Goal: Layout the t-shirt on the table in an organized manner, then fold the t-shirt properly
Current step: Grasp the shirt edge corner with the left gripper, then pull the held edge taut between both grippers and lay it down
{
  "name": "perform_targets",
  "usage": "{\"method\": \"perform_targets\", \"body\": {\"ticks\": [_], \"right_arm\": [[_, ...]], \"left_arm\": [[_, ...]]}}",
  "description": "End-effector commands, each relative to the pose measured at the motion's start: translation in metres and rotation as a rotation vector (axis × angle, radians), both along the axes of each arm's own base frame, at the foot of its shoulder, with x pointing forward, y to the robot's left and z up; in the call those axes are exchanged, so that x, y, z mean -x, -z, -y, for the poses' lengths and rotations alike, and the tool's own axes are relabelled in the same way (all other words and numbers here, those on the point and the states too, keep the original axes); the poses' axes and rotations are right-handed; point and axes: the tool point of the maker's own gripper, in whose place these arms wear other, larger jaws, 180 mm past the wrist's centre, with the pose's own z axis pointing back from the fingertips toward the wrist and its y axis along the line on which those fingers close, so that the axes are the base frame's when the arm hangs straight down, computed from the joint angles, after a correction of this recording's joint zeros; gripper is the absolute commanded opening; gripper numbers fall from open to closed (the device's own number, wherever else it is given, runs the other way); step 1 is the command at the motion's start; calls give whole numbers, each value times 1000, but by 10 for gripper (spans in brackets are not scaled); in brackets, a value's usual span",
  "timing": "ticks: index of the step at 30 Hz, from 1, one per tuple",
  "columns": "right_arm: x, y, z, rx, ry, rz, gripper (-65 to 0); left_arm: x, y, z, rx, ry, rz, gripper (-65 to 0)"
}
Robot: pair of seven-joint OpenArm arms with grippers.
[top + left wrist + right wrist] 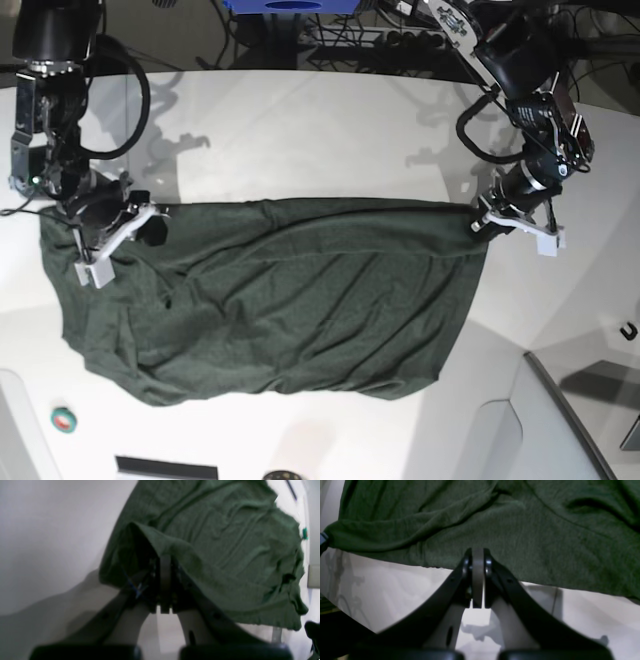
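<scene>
at far hem corner, left gripper clamps t-shirt, right one shut empty above it; table bare beyond.

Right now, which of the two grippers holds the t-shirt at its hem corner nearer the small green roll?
Neither: the right gripper, on the base view's left side, where the green roll lies, is shut empty above the t-shirt; the left gripper pinches the t-shirt opposite.

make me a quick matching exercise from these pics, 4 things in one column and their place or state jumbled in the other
Things:
1. t-shirt
2. left gripper
3. right gripper
4. green tape roll

Place or state:
A. shut empty above the shirt at the base view's left
B. lying alone on the table near the bottom-left corner of the base view
C. spread out, wrinkled, held at one corner
D. shut on the shirt's corner at the base view's right

Pairs: 1-C, 2-D, 3-A, 4-B
</scene>
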Motion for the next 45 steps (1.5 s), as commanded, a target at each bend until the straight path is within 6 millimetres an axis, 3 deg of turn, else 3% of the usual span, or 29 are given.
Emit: {"method": "perform_targets", "body": {"ticks": [1, 9, 13, 20, 24, 28, 33, 38, 45], "right_arm": [[-12, -12, 3, -8, 0, 49, -650], [-11, -9, 2, -11, -4, 41, -650], [-11, -9, 2, -11, -4, 41, -650], [-11, -9, 1, -11, -7, 40, -650], [-9, -7, 1, -11, -5, 36, -650], [-8, -7, 2, -11, -4, 34, -650], [-8, -6, 3, -11, 1, 31, -650], [-8, -6, 3, -11, 1, 32, -650], [-7, 3, 4, -19, 9, 5, -650]], "left_arm": [[-13, -18, -7, -17, -8, 61, -650], [-36, -28, 0, 0, 3, 92, -650], [-48, -34, -9, 13, -63, 86, -650], [-79, -58, -12, 30, -101, 139, -650], [-92, -48, -11, 87, -175, 135, -650], [-96, -39, -10, 118, -227, 159, -650], [-102, -48, -17, 120, -255, 192, -650], [-104, -57, -42, 161, -359, 228, -650], [-117, -64, -23, 133, -277, 229, -650]]}}
